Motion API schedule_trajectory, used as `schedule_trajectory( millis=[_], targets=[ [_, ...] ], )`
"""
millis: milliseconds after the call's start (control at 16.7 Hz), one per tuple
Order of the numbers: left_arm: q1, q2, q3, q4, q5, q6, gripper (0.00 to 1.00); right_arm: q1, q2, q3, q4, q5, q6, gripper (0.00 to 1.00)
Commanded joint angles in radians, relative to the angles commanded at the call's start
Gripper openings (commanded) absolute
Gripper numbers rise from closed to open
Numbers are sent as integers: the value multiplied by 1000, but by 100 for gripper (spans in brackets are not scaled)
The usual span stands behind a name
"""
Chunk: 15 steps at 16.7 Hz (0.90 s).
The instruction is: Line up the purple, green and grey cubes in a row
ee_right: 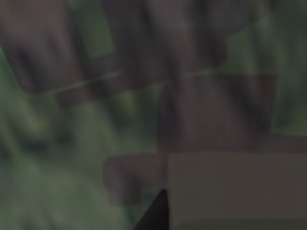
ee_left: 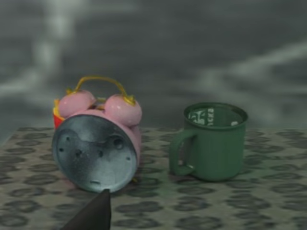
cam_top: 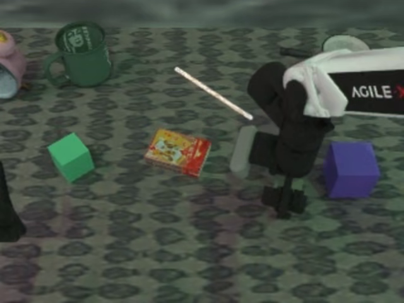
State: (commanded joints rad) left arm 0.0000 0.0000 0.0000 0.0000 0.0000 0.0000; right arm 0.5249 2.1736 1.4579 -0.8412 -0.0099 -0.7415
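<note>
The purple cube [cam_top: 351, 169] sits at the right of the table, just right of my right gripper [cam_top: 285, 201], which points down at the table. The green cube [cam_top: 71, 156] rests far off at the left. In the top view the grey cube is hidden under the right gripper. The right wrist view shows the grey cube [ee_right: 235, 191] up close, with one dark fingertip [ee_right: 158, 211] pressed against its side, so the gripper is shut on it. My left gripper [cam_top: 7, 218] is parked at the left edge, open, with one fingertip [ee_left: 96, 215] showing.
A dark green mug [cam_top: 82, 53] and a pink alarm clock [cam_top: 9, 63] stand at the back left. A flat red-and-yellow box [cam_top: 178, 151] lies mid-table, a thin white stick [cam_top: 213, 93] behind it. A pale grey oblong [cam_top: 243, 150] is part of the right arm.
</note>
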Motion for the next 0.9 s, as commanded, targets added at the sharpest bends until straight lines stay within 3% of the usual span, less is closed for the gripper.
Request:
schedule_trajectory(
  millis=[540, 900],
  targets=[
    [0, 0, 0, 0, 0, 0, 100, 9, -90, 143, -235, -1, -3, 0],
    [0, 0, 0, 0, 0, 0, 100, 15, -105, 132, -238, -2, -13, 0]
  ],
)
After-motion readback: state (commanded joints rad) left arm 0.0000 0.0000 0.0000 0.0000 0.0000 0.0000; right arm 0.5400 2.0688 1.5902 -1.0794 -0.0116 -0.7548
